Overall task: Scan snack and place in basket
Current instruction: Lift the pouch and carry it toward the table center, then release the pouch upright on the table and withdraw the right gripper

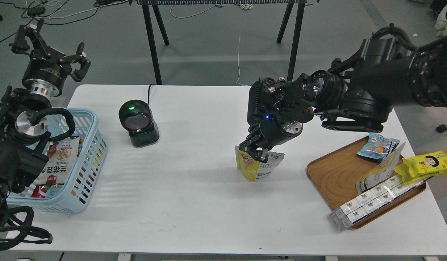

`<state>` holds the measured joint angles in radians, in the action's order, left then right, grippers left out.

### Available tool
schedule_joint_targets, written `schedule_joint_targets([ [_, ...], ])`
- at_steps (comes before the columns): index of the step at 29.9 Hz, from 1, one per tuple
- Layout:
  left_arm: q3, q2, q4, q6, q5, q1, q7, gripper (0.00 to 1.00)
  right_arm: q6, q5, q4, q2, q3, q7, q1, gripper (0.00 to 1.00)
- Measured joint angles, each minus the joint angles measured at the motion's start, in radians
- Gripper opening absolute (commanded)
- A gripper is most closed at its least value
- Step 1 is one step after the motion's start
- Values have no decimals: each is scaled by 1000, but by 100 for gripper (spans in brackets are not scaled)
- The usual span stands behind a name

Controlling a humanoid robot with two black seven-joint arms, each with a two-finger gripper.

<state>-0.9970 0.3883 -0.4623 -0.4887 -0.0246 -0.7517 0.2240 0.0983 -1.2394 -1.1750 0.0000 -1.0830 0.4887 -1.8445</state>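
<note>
Robot lab w/ mock checkout: barcode scanner (138, 123) on white table (194, 203), loose floor cables (57, 14).

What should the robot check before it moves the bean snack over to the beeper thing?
1. Snack pouch held by the right pincer: ok, fingers closed on its top edge.
2. Pouch off the table: cannot tell; its bottom hangs close to the surface.
3. Scanner on: ok, green light showing.
4. Path from pouch to scanner: ok, bare tabletop between them.
5. Basket has room: cannot tell; packets already inside, and the left arm covers part of it.
6. Left pincer out of the way: ok, raised, open, empty.
</note>
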Motion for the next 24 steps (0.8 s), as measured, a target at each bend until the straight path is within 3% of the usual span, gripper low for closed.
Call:
schedule_joint_targets([
  [5, 0, 0, 4, 0, 0, 0, 0, 99, 1, 1, -4, 0, 1, 0, -14, 27],
  [12, 1, 2, 4, 0, -1, -4, -1, 99, 2, 3, -43, -4, 72, 0, -67, 66],
  [16, 3, 11, -3, 0, 0, -12, -8, 99, -9, 5, -74, -99, 183, 0, -79, 87],
  [18, 7, 22, -7, 0, 5, -19, -15, 99, -12, 5, -77, -162, 231, 0, -77, 94],
  [24, 147, 55, -10, 0, 16, -93, -44, 99, -15, 113, -68, -339, 357, 0, -34, 97],
])
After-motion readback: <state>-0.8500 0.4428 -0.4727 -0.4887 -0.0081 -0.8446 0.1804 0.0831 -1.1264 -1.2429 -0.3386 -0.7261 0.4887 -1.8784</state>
